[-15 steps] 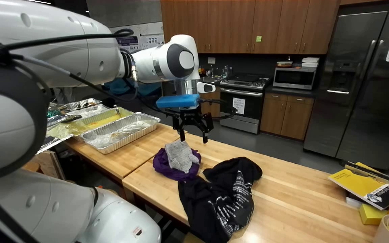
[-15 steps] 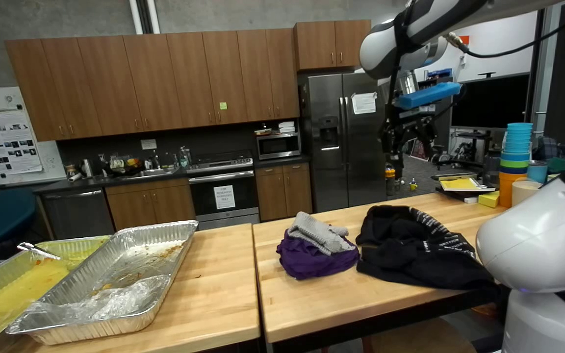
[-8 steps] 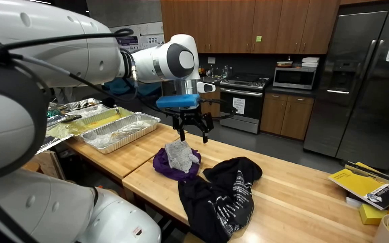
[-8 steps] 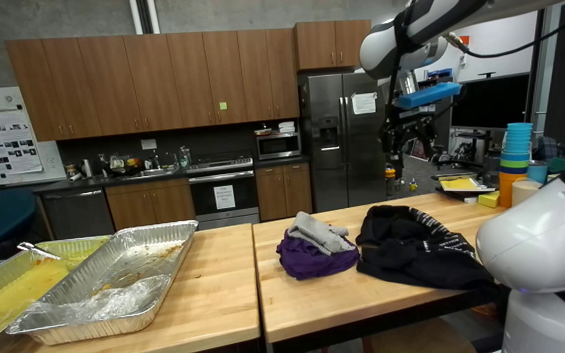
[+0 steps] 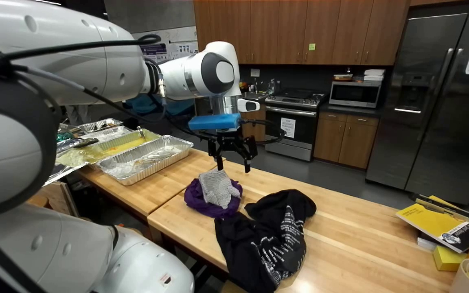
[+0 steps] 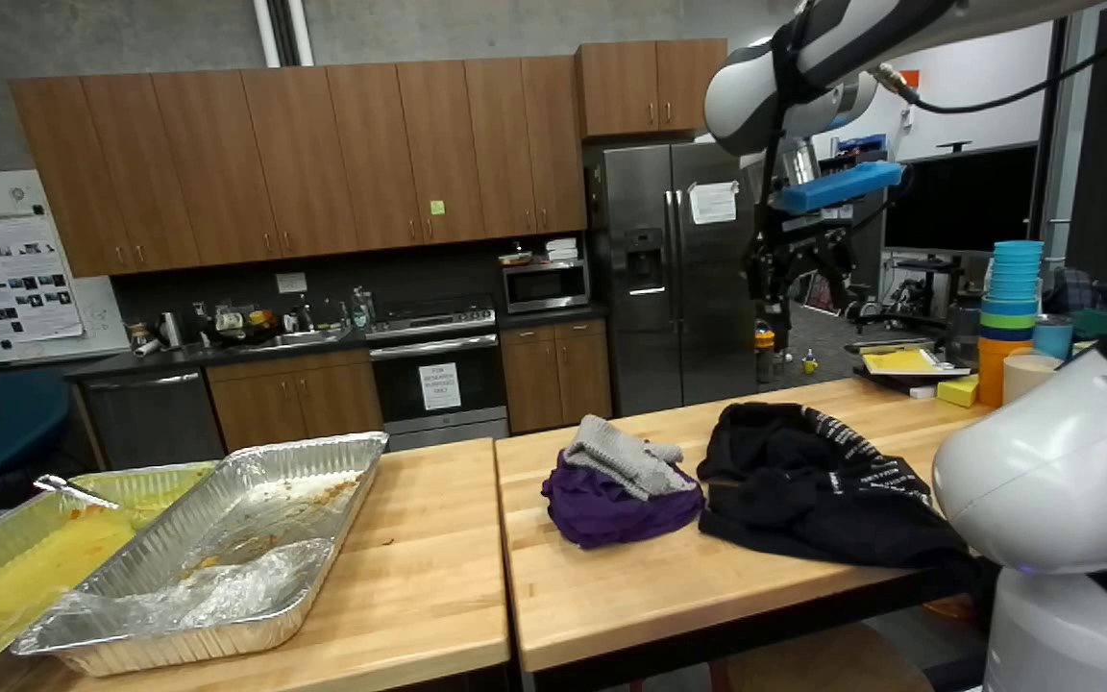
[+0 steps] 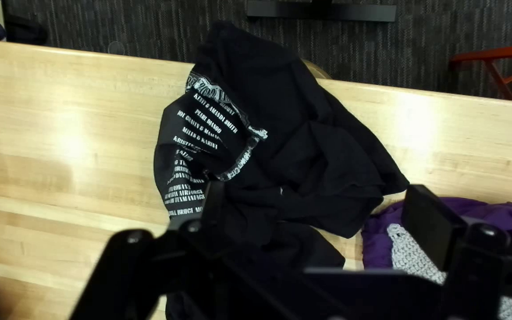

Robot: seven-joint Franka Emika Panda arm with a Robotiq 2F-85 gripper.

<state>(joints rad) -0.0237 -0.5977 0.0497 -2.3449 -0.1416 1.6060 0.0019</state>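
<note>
Two fingers (image 7: 429,224): parted wide, free air between their pads; the wrist view looks past them onto fabric lying below.
Gripper (image 5: 233,167): pointing down, hanging in the air over the table and apart from every cloth; in this exterior view one tip lines up with the upper edge of the grey knitted cloth.
Blue block (image 5: 215,121): mounted on the wrist, just above the gripper.
Black shirt (image 7: 309,146): rumpled across the tabletop, rows of white names facing up, "Pearl Django" among them; one end hangs past the table edge.
Purple cloth (image 5: 191,199): bunched in a rounded heap just beside the black shirt; whether their edges touch is hard to tell.
Grey knitted cloth (image 5: 218,189): draped on top of the purple cloth, which shows around it.
Butcher-block tables (image 6: 438,538): two, set end to end with a narrow seam; the fabrics lie on one, foil trays on its neighbour.
Foil trays (image 6: 198,646): the closest holds crumpled clear wrap and food scraps, the next a yellow residue and a metal utensil (image 6: 78,492).
Yellow-covered book (image 5: 432,224): near the table's far end, beside a yellow block (image 5: 448,259).
Stacked cups (image 6: 1013,288): light blue above green, dark blue and orange, next to a beige cup (image 6: 1029,375).
Kitchen wall: wooden cabinets (image 6: 323,173), range (image 6: 400,384), microwave (image 6: 546,288) and stainless refrigerator (image 6: 635,336).
</note>
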